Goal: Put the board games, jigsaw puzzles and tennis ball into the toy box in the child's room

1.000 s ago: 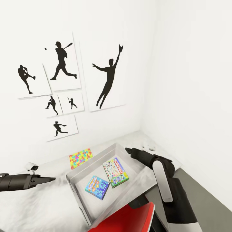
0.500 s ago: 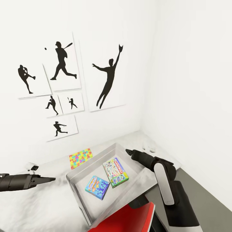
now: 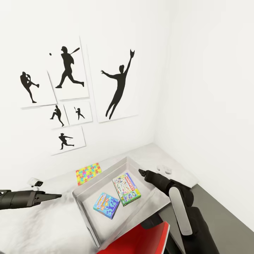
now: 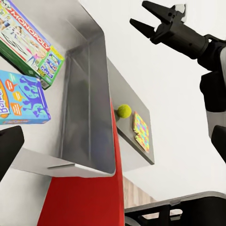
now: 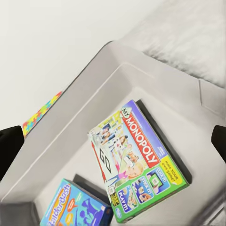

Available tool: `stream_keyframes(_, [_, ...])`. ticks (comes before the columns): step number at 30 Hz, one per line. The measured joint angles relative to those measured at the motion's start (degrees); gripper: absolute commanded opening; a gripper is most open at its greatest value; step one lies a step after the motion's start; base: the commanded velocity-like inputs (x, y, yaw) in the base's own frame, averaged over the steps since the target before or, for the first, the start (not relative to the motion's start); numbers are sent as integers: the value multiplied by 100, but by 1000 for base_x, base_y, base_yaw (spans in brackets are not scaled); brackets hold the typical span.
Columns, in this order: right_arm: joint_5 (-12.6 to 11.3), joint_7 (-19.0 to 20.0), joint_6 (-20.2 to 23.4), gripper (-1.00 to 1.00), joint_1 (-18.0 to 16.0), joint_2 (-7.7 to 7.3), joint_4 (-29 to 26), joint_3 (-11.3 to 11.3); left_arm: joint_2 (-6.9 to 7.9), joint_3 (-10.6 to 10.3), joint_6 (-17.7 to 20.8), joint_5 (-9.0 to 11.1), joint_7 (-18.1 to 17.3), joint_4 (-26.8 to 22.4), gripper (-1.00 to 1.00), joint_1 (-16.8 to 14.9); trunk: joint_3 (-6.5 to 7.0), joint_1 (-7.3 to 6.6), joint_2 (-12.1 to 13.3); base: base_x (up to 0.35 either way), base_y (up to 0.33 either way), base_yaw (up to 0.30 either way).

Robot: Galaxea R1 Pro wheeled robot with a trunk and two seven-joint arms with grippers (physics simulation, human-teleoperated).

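We hold our right hand [image 3: 141,172] just above the far right rim of the toy box [image 3: 84,208], its fingers spread and holding nothing, as the left wrist view shows. Our left hand [image 3: 58,195] hangs to the left of the box, well apart from it; we cannot tell whether its fingers are spread or pressed together. Inside the box lie two board games flat on the floor: the green-edged Monopoly box [image 3: 126,188] toward the far right, its long axis running near to far, and the small blue box [image 3: 106,205] nearer to us. One jigsaw puzzle [image 3: 87,173] lies on the tabletop [image 3: 53,225] just beyond the box's far left wall, between the two hands. The left wrist view shows the tennis ball [image 4: 124,111] beside another puzzle board [image 4: 141,132] on a tabletop past the box's wall.
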Motion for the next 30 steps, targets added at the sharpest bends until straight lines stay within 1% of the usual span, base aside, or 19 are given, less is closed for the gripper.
stream_keyframes(9, [-1, 0, -5, 100, 30, 6, -15, -5, -5, -3, 0, 0, 0, -6, 100, 0, 1, 1, 0, -30, 0, 0])
stream_keyframes(24, [1, -1, -26, 100, 31, -1, -13, -5, -2, -11, -11, -6, 0, -5, 100, -1, 1, 3, 0, -251, 0, 0])
stream_keyframes(30, [1, -1, -232, 100, 31, -2, -13, -4, -7, -11, -13, -9, 0, -5, 100, -1, 1, 4, 0, -283, 0, 0])
